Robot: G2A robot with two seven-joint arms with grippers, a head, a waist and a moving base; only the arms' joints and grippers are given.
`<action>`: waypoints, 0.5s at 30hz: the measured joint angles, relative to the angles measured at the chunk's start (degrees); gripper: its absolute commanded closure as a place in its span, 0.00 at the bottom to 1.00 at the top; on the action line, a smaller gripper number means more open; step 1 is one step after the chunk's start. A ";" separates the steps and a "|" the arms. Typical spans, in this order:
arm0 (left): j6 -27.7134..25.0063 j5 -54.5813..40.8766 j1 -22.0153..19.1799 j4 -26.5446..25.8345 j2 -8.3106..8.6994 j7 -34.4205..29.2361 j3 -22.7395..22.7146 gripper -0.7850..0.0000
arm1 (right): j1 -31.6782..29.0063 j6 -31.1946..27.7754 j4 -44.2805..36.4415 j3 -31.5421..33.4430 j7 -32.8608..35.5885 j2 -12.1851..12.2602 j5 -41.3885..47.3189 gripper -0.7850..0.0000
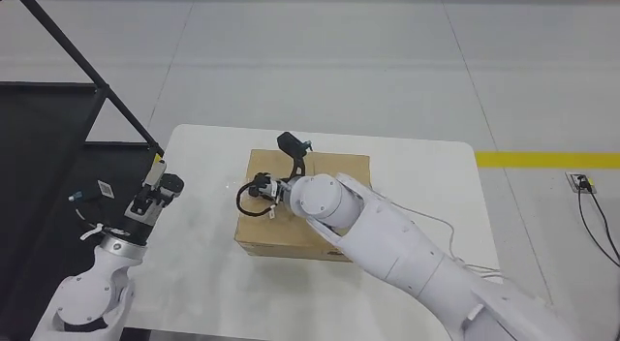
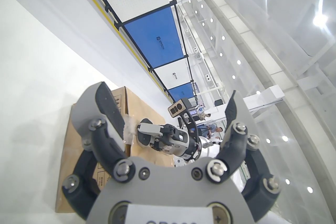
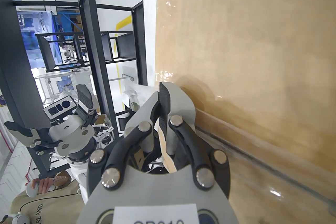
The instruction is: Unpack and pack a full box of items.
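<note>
A closed brown cardboard box [image 1: 320,196] lies in the middle of the white table [image 1: 426,186], with clear tape along its top seam [image 3: 262,162]. My right gripper [image 1: 256,189] is at the box's left end, at the top edge. In the right wrist view this gripper [image 3: 160,93] is shut on clear tape [image 3: 164,149], which shows crumpled just past its fingertips. My left gripper [image 1: 155,174] is off the table's left edge, well clear of the box. It stands wide open and holds nothing [image 2: 168,93], facing the box [image 2: 78,146] and the right gripper [image 2: 141,130].
A black metal frame [image 1: 68,46] and a dark panel [image 1: 39,147] stand to the left of the table, close to the left arm. The left arm's wrist camera shows against the dark surface there. Bare table surface surrounds the box.
</note>
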 measured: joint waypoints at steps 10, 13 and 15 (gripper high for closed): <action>-0.26 -0.63 1.29 -0.97 -0.31 -0.89 -1.45 0.00 | 2.21 -2.38 7.99 -0.88 5.26 -4.99 -0.16 1.00; -0.29 -0.66 0.93 -1.02 -0.40 -1.71 -1.49 0.00 | 2.54 -3.46 9.61 0.26 6.97 -5.18 -0.37 1.00; -0.15 -0.44 0.47 -1.06 -0.46 -2.32 -1.37 0.00 | 2.36 -3.80 9.88 1.09 8.53 -4.86 -1.02 1.00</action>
